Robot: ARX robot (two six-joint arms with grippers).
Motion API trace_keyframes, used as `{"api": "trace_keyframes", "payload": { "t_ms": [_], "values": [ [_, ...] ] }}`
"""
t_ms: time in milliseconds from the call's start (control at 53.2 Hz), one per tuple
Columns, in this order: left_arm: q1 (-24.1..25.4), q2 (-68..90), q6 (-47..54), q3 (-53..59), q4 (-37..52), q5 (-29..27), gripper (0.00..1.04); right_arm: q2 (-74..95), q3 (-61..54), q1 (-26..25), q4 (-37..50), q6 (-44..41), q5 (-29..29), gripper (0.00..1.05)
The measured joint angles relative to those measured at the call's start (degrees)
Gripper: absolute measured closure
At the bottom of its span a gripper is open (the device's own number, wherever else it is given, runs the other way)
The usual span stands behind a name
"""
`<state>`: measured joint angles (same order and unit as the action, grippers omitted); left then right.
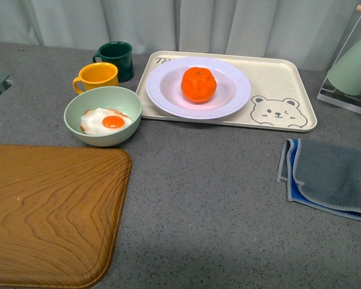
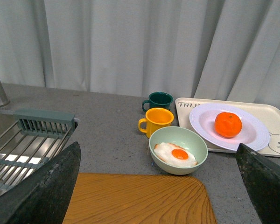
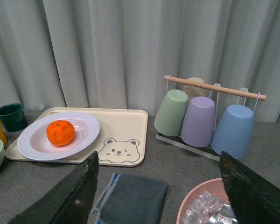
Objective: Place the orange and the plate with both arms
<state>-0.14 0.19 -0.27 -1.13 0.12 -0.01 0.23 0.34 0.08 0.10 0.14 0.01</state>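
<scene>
The orange sits in the middle of the white ribbed plate, which rests on the left half of the cream bear tray. Orange and plate also show in the left wrist view, and orange and plate in the right wrist view. Neither arm shows in the front view. My left gripper is open and empty, above the wooden tray's far edge. My right gripper is open and empty, above the grey cloth, away from the plate.
A pale green bowl with a fried egg, a yellow mug and a dark green mug stand left of the plate. A wooden tray lies front left, a grey cloth right. A cup rack, a pink bowl of ice and a sink rack show too.
</scene>
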Motion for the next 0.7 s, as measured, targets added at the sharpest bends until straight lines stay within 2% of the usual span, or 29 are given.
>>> {"api": "trace_keyframes", "payload": {
  "t_ms": [56,113,695],
  "values": [
    [0.0,0.0,0.0,0.0,0.0,0.0,0.07,0.0,0.0,0.0,0.0,0.1,0.0,0.07],
    [0.0,0.0,0.0,0.0,0.0,0.0,0.07,0.0,0.0,0.0,0.0,0.0,0.0,0.10],
    [0.0,0.0,0.0,0.0,0.0,0.0,0.07,0.0,0.0,0.0,0.0,0.0,0.0,0.09]
  ]
}}
